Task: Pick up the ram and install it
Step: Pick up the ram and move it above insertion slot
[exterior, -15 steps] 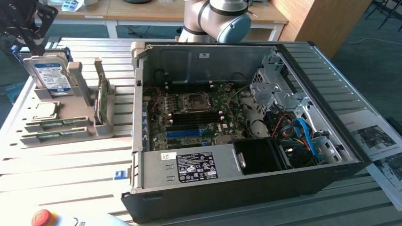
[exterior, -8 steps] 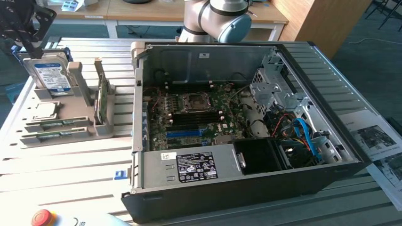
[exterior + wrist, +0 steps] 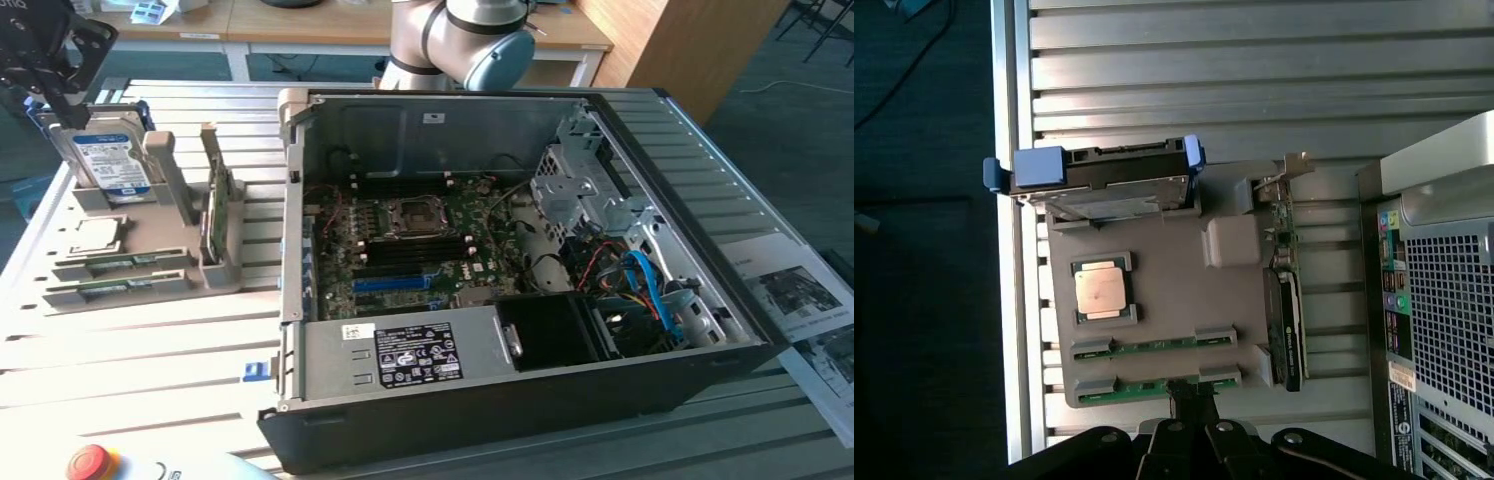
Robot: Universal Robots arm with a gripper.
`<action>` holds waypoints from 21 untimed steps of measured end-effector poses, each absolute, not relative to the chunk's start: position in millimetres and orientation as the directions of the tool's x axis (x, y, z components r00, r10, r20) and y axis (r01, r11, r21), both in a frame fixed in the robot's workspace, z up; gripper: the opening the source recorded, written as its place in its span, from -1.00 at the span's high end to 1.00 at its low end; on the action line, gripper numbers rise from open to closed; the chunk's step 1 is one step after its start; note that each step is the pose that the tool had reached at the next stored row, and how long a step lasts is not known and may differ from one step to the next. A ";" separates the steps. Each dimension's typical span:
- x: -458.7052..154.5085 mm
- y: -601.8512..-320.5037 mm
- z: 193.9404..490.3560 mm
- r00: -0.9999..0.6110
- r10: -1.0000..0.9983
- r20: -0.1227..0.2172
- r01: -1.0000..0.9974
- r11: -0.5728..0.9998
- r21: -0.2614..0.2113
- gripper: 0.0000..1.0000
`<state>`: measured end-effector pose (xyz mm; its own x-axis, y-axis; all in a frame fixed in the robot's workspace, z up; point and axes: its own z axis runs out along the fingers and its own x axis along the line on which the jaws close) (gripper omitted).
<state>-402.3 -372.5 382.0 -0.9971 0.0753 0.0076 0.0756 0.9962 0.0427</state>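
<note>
Green and flat, the outer ram (image 3: 114, 290) (image 3: 1154, 385) lies in the grey tray (image 3: 200, 275) (image 3: 1164, 290) on your desk (image 3: 134, 350) (image 3: 1254, 70), with the inner ram (image 3: 127, 262) (image 3: 1154, 345) just beside it, next to the processor chip (image 3: 94, 235) (image 3: 1104, 290). Your gripper (image 3: 54, 95) (image 3: 1195, 398) hangs above that tray, fingers (image 3: 1184, 406) pressed together, holding nothing. In the wrist view their tips line up over the outer ram. The open computer case (image 3: 534, 400) (image 3: 1444, 300) sits to the exterior view's right, motherboard (image 3: 427, 240) exposed.

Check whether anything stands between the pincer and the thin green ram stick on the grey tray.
Nothing visible does. The black pincer, shut, hangs above the grey plastic tray. The thin green ram stick nearest it lies uncovered in its slot, beside a second green stick.
</note>
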 end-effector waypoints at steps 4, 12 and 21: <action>-402.3 -372.5 382.1 -0.997 0.075 0.008 0.075 0.996 0.043 0.79; -402.3 -372.5 382.0 -0.998 0.058 0.008 0.059 0.997 0.043 0.79; -402.3 -372.5 382.0 -1.000 0.005 0.008 0.005 0.999 0.043 0.79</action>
<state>-402.3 -372.5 382.0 -1.0000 0.0050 0.0076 0.0053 0.9991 0.0427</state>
